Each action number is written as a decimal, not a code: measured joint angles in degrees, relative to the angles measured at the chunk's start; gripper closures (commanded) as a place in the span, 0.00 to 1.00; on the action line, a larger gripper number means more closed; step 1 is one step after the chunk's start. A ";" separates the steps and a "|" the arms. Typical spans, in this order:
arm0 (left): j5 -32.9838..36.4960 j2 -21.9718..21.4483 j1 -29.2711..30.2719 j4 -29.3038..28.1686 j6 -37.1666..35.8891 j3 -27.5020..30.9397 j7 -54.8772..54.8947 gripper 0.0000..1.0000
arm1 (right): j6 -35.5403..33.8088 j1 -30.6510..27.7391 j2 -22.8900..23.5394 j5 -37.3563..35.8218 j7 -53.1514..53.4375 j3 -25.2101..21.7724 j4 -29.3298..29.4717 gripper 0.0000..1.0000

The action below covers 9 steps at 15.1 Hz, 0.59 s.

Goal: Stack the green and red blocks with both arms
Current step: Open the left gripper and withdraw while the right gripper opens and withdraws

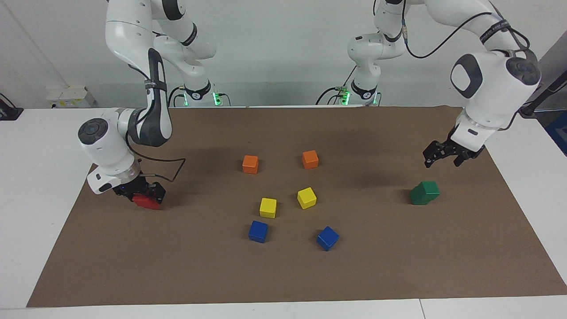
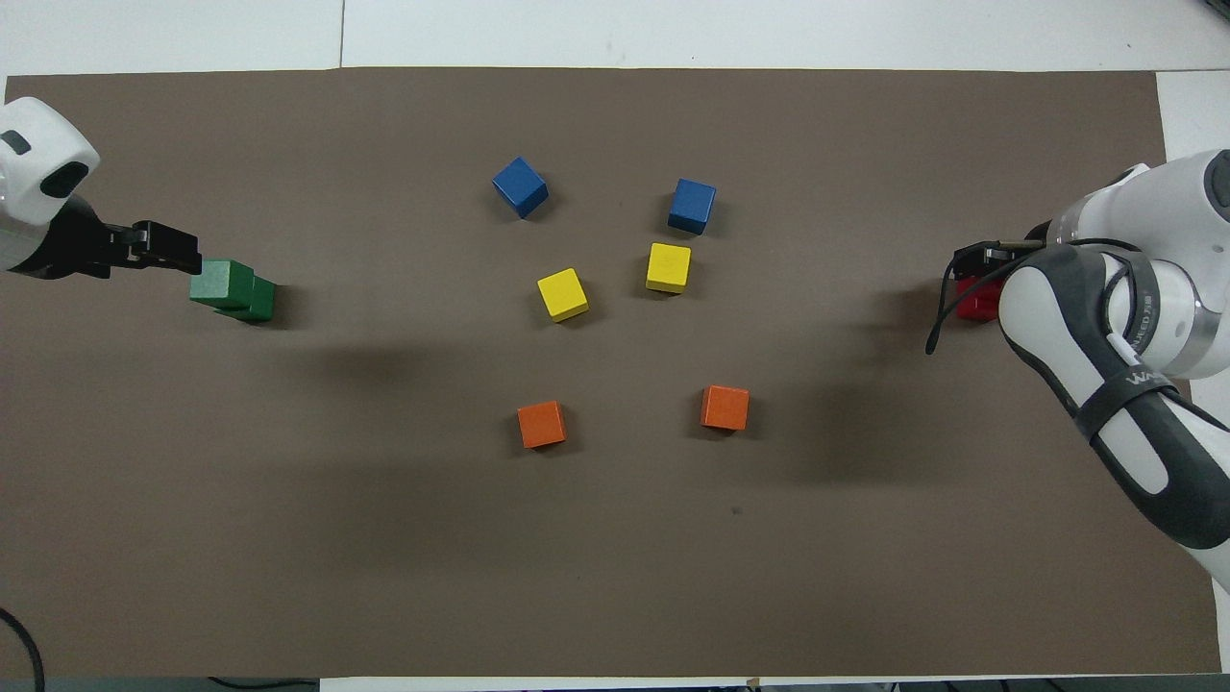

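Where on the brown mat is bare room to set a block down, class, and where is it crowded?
Free: the wide strip of brown mat along the edge farthest from the robots, and the gaps between the middle cluster and the green stack or the red blocks. Crowded: the middle, with orange, yellow and blue cubes.

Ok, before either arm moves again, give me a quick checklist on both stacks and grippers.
1. Green stack built at the left arm's end of the mat: ok, top cube sits skewed on the lower one.
2. Left gripper clear of the green cubes: ok, raised and open.
3. Right gripper down on the red block: ok.
4. Second red cube under it: cannot tell, hidden.
5. Red block released: cannot tell.
6. Orange, yellow and blue cubes away from both stacks: ok.
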 measured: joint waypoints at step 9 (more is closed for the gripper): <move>0.00 -6.67 -0.61 -2.52 -6.74 0.84 -1.92 0.00 | -25.40 2.13 -8.90 -0.13 0.00 2.10 16.76 0.00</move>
